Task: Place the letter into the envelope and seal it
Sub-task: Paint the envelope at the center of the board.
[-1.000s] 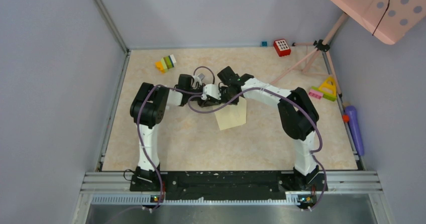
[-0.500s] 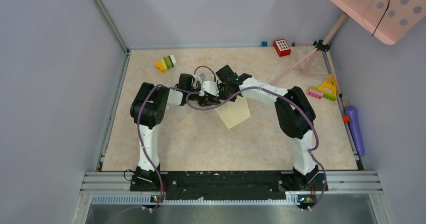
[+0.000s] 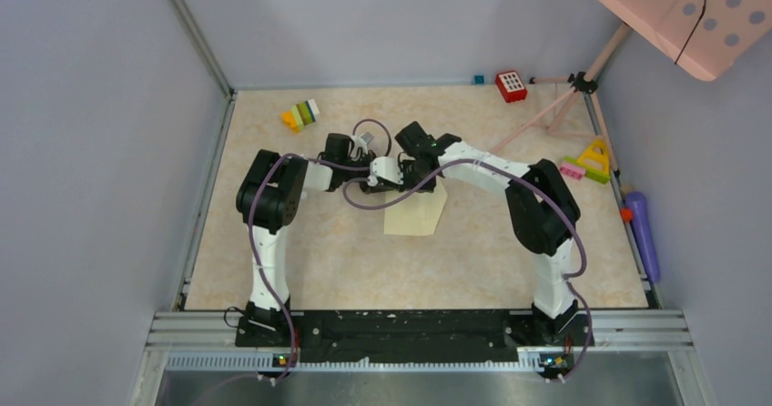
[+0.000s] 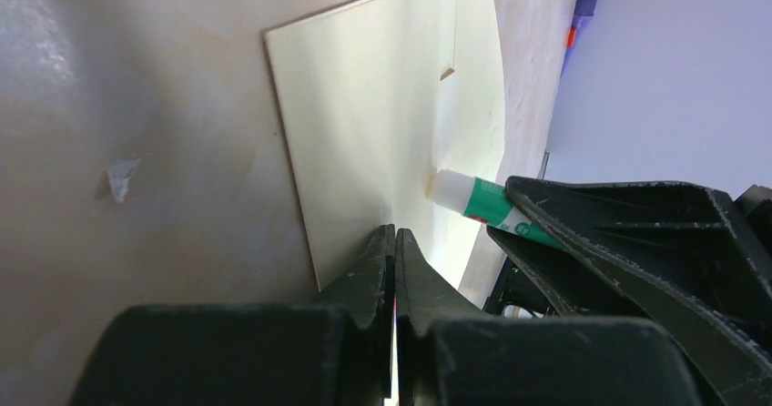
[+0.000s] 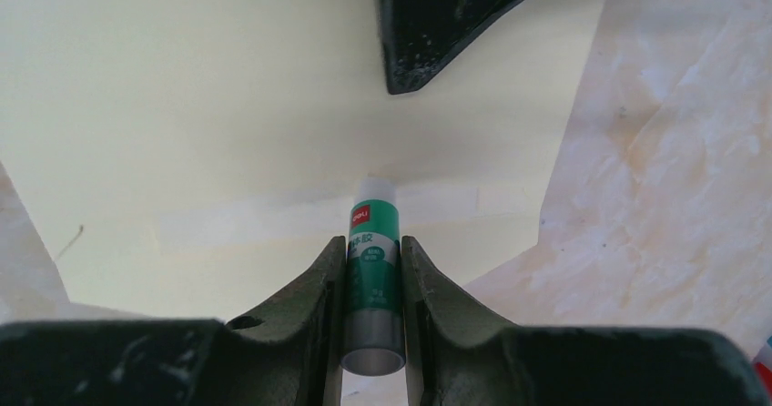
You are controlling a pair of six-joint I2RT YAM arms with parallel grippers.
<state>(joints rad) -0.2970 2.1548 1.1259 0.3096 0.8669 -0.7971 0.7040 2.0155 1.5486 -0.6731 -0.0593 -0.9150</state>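
Observation:
The pale cream envelope (image 3: pixel 415 214) lies partly lifted at the table's middle, its upper edge under both grippers. My left gripper (image 3: pixel 397 177) is shut on the envelope's edge (image 4: pixel 382 133), with thin paper between its tips (image 4: pixel 394 238). My right gripper (image 3: pixel 426 175) is shut on a green and white glue stick (image 5: pixel 373 242). The stick's white tip touches the envelope (image 5: pixel 228 106) at a fold line. The glue stick (image 4: pixel 478 201) also shows in the left wrist view, pressed to the paper. The letter is not in view.
Coloured toy blocks (image 3: pixel 300 115) sit at the back left and a red block (image 3: pixel 511 86) at the back. A pink tripod (image 3: pixel 573 87), a yellow and green toy (image 3: pixel 590 163) and a purple object (image 3: pixel 640 224) are along the right side.
The envelope's free end swung from pointing right-front to hanging straighter toward the front. My right gripper shifted slightly and both grippers kept their holds.

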